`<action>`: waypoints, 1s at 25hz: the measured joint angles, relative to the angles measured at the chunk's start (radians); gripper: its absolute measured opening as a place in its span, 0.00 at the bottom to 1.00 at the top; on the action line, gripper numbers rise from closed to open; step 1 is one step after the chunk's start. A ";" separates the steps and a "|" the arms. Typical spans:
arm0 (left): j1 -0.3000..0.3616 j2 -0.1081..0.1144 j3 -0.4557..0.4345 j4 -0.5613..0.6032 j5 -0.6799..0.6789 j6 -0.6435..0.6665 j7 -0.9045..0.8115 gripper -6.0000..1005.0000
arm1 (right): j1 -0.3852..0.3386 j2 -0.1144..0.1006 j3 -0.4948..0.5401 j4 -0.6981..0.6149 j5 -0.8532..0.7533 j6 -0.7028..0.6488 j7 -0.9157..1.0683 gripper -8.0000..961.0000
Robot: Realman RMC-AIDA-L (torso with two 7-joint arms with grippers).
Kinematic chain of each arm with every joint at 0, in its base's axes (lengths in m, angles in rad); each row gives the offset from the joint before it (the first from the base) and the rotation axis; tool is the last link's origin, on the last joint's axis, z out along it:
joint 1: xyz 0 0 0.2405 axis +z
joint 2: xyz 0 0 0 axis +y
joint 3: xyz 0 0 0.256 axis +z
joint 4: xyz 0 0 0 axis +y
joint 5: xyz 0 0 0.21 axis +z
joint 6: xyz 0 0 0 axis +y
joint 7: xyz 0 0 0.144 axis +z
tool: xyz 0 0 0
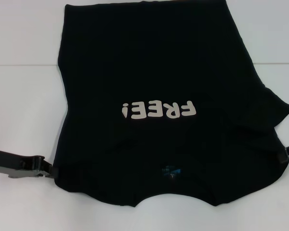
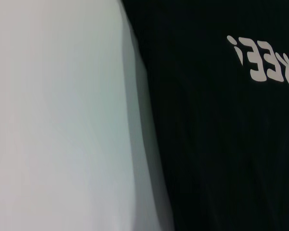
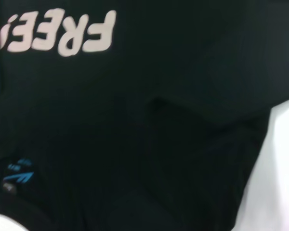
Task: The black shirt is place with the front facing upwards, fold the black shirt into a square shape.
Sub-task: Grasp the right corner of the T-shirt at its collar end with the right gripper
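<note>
Black shirt (image 1: 154, 77) lies face-up on the white table (image 1: 19, 110), neck nearest the robot. Left gripper (image 1: 47, 168) and right gripper (image 1: 285, 155) sit at its near corners — the left closed; can't tell the right's finger state. Right wrist view alone shows the blue neck label (image 3: 18, 177) clearly — the left shows a shirt edge and part of the lettering.

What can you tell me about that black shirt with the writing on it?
The black shirt is a large, soft-looking cloth tee lying front-up on a white table, neck end toward the robot. Off-white "FREE!" lettering crosses the chest, with a small blue neck label nearer the robot. Both sleeves seem folded in; the right side is rumpled. The left gripper and right gripper meet its side edges.
</note>
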 joint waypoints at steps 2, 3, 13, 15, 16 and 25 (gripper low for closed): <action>0.001 0.000 0.000 0.000 0.000 0.001 0.001 0.01 | 0.005 0.003 0.000 0.003 -0.001 0.013 0.000 0.98; 0.001 0.000 0.000 0.000 0.000 0.001 0.001 0.01 | 0.008 0.006 -0.001 0.006 -0.001 0.020 0.000 0.98; -0.002 -0.002 0.000 -0.001 0.000 0.001 0.010 0.01 | 0.017 0.026 -0.139 0.023 -0.002 0.125 0.048 0.95; -0.003 -0.002 0.000 -0.001 0.000 0.001 0.010 0.01 | 0.017 0.027 -0.139 0.023 -0.002 0.127 0.048 0.89; -0.003 -0.002 0.000 -0.001 0.000 0.001 0.011 0.01 | 0.018 0.027 -0.139 0.023 -0.002 0.128 0.048 0.86; -0.005 0.001 0.000 -0.001 0.000 0.002 0.014 0.02 | 0.021 0.028 -0.144 0.023 -0.003 0.129 0.050 0.50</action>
